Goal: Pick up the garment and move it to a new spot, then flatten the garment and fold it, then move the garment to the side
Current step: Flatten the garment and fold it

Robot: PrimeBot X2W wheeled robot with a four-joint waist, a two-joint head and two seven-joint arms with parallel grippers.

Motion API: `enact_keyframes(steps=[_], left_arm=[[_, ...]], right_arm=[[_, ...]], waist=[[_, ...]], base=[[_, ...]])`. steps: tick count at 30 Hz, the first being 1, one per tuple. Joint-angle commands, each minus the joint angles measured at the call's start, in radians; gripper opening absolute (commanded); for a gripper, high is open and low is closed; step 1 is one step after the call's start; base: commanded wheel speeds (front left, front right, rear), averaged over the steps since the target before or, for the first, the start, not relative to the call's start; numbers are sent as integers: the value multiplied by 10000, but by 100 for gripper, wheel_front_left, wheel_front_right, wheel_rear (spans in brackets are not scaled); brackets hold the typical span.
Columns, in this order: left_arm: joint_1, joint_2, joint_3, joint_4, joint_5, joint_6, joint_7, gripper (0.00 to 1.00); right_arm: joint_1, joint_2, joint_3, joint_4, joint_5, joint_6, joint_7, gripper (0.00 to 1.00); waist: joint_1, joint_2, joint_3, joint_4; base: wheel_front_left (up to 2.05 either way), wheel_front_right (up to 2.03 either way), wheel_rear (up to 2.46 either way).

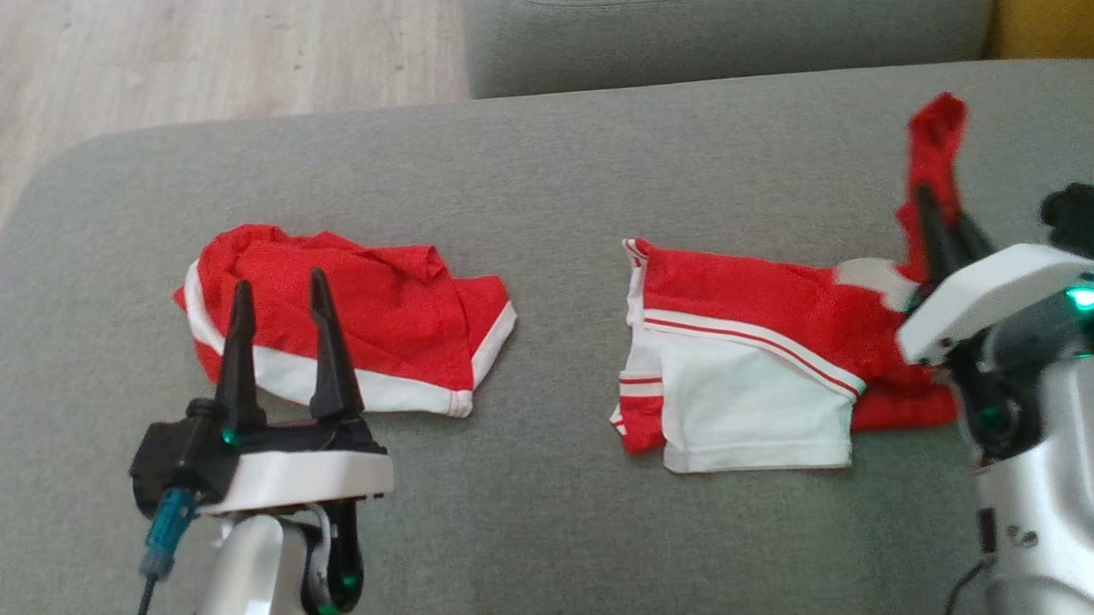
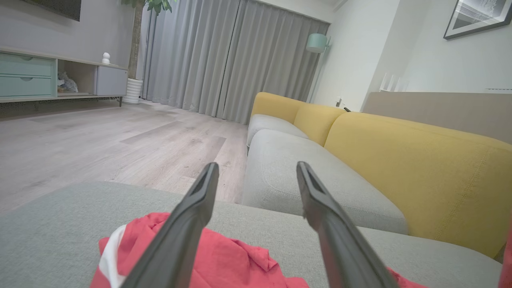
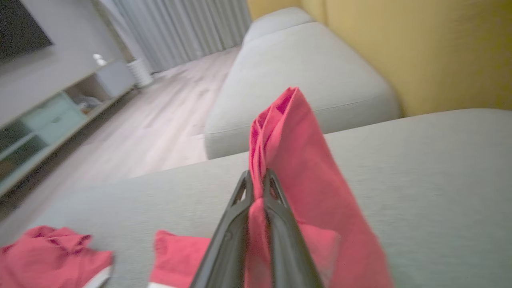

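Lifting a soft cloth by one corner goes well only if the pull is slow and even. The right tool (image 3: 258,178), whose fingers are pressed together on a bunched red fold, should carry the held end over to the left onto the rest of the garment, and only then let go. The thin red garment with a white panel (image 1: 748,337) lies on the right half of the grey woven sofa cushion (image 1: 524,163). It is mostly flat, with only its far corner raised in that grip and standing up like a small flag. The fabric looks light and limp, with white striped bands along the edges, and it will probably drag and stretch if the move is fast. The left tool (image 1: 280,285) hovers with its fingers wide apart, holding nothing, above a crumpled red cloth with white hems (image 1: 346,296), which lies well apart on the left. For flattening, this tool could take an opposite corner.
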State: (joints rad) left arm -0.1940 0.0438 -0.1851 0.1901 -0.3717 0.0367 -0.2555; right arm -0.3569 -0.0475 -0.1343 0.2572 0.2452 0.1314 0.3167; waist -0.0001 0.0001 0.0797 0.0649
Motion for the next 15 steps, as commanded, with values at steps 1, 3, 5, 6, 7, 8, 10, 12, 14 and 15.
enact_keyframes(steps=[1, 3, 5, 6, 7, 8, 10, 12, 14, 15], left_arm=[[-245, 64, 201, -365, -22, 54, -63, 100], [-302, 64, 108, -400, -49, 66, -63, 100], [-366, 64, 39, -406, -43, 60, -63, 100], [-397, 64, 10, -403, -30, 57, -63, 100], [-423, 64, -13, -403, -18, 58, -63, 100], [-448, 64, -38, -406, -5, 61, -63, 100], [-477, 64, -79, -403, 25, 62, -63, 100], [-495, 64, -118, -390, 46, 55, -63, 100], [-518, 64, -145, -379, 24, 59, -63, 100], [-526, 64, -156, -373, 10, 61, -63, 100]], right_arm=[[-172, -37, 639, -338, 705, -7, -133, 0], [-56, -33, 1355, -145, 1506, -7, -450, 0], [34, -32, 2001, 164, 1851, -7, -833, 0], [65, -31, 2294, 353, 1939, -7, -1035, 0], [83, -31, 2575, 552, 2015, -7, -1225, 0], [94, -30, 2819, 765, 2139, -7, -1406, 0], [84, -30, 3279, 1220, 2275, -7, -1747, 0], [42, -30, 3650, 1653, 2450, -7, -2081, 0], [-29, -29, 3942, 2089, 2724, -7, -2358, 0], [-76, -29, 4108, 2297, 2871, -7, -2483, 0]], waist=[[1, -1, -13, 165], [1, -1, 19, 309], [1, -1, 60, 450], [1, -1, 82, 524], [1, -1, 112, 589], [1, -1, 147, 657], [1, -1, 196, 772], [1, -1, 256, 887], [1, -1, 321, 997], [1, -1, 354, 1047]], base=[[0, 0, 0], [0, 0, 0], [0, 0, 0], [0, 0, 0], [0, 0, 0], [0, 0, 0], [0, 0, 0], [0, 0, 0], [0, 0, 0], [0, 0, 0]])
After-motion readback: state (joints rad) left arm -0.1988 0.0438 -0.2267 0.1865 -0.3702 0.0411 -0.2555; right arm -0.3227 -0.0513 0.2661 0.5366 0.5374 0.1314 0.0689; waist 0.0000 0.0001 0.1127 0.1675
